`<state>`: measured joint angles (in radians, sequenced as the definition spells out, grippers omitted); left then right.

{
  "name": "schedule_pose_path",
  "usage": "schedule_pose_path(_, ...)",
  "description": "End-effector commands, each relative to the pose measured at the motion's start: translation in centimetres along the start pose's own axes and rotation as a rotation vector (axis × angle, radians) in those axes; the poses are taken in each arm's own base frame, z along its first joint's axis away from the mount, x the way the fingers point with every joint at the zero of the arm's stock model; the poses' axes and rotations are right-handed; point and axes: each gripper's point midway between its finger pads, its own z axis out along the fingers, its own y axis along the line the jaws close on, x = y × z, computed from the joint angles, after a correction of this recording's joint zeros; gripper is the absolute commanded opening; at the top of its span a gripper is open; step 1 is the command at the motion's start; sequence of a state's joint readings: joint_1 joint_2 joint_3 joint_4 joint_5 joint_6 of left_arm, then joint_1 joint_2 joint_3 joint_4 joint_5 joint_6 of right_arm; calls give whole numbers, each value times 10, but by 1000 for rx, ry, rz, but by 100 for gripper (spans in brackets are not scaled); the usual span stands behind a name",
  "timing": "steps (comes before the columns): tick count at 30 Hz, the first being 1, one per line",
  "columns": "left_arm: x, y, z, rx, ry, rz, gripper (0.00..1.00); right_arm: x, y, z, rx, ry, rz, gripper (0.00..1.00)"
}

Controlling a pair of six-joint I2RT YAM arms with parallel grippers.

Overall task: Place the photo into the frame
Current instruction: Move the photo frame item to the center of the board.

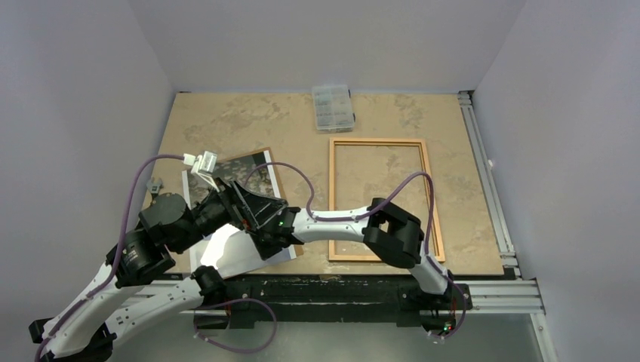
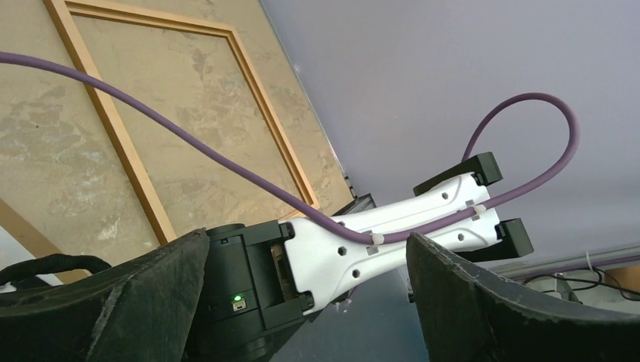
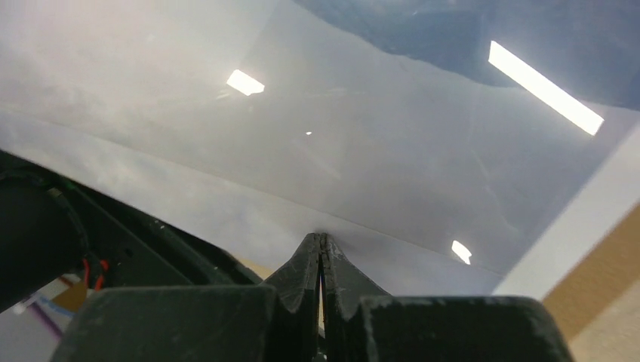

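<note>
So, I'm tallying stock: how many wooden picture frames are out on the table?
1. The frame lies flat to the right of the photo, just nearer than the clear box. Another could be hidden under the arms, though none shows.

Glossy photo [image 1: 260, 181] at left, orange-brown frame [image 1: 376, 140] flat at right

Overhead looking down, left wrist shares frame [image 1: 376, 140]
</note>
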<state>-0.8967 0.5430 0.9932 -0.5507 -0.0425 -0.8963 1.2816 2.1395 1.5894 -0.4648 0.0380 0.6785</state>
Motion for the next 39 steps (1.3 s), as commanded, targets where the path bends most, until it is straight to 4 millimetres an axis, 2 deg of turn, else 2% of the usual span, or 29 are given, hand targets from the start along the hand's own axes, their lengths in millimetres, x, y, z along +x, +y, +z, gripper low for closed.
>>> schedule_pose_path(1, -10, 4, 0, -54, -18, 18, 100, 24, -86, -2, 351, 47, 21, 0)
schedule_pose_path(11, 2, 33, 13, -236, 56, 20, 99, 29, -178, -15, 467, 82, 171, 0)
schedule_pose_path(14, 7, 49, 14, -337, 85, 23, 99, 22, -189, -19, 469, 74, 178, 0)
schedule_pose_path(17, 13, 66, 12, -441, 120, 22, 99, 9, -178, -27, 416, 53, 158, 0)
schedule_pose_path(22, 17, 80, 11, -530, 137, 19, 99, -8, -177, -40, 403, 29, 151, 0)
schedule_pose_path(26, 17, 90, 6, -584, 132, 22, 99, -18, -168, -55, 351, 4, 147, 0)
schedule_pose_path(34, 25, 130, -9, -802, 175, 33, 99, -34, -133, -89, 168, -62, 128, 0)
schedule_pose_path(39, 31, 142, -7, -843, 187, 17, 99, -23, -95, -88, 29, -56, 89, 0)
